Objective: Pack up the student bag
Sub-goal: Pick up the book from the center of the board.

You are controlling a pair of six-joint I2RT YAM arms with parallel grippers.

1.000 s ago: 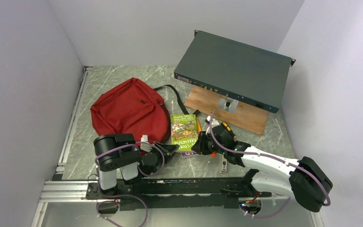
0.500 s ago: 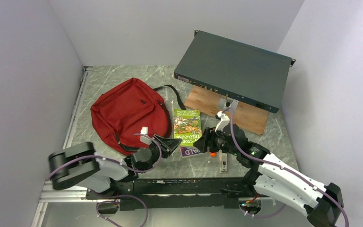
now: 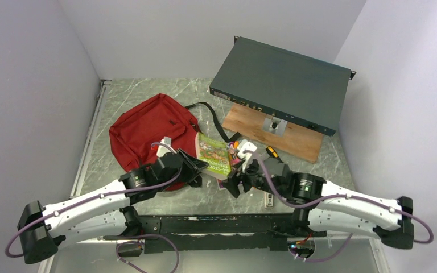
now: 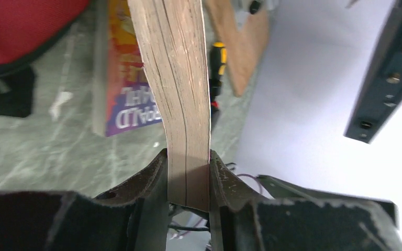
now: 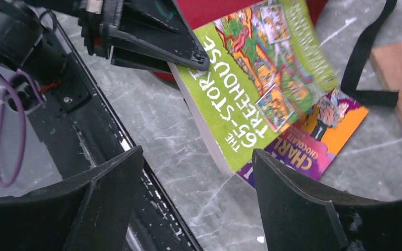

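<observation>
The student bag (image 3: 151,135), dark red with black straps, lies at the left middle of the table. My left gripper (image 3: 199,169) is shut on the near edge of a green paperback book (image 3: 215,154), which is tilted up beside the bag's right side. In the left wrist view the book's page block (image 4: 175,78) stands clamped between my left gripper's (image 4: 188,178) jaws. My right gripper (image 3: 234,185) is open just right of the book, holding nothing. The right wrist view shows the green book (image 5: 251,89) and under it a purple and orange book (image 5: 319,141) flat on the table, beyond my right gripper (image 5: 196,157).
A flat dark teal metal box (image 3: 279,82) rests tilted on a wooden board (image 3: 273,135) at the back right. A yellow-handled screwdriver (image 3: 273,152) and a small stick-like item (image 3: 269,199) lie near the right arm. A bag strap (image 5: 361,57) trails by the board.
My left arm has stretched forward and raised the green book toward the bag. My right gripper has opened, let go of the book and drawn slightly left.
</observation>
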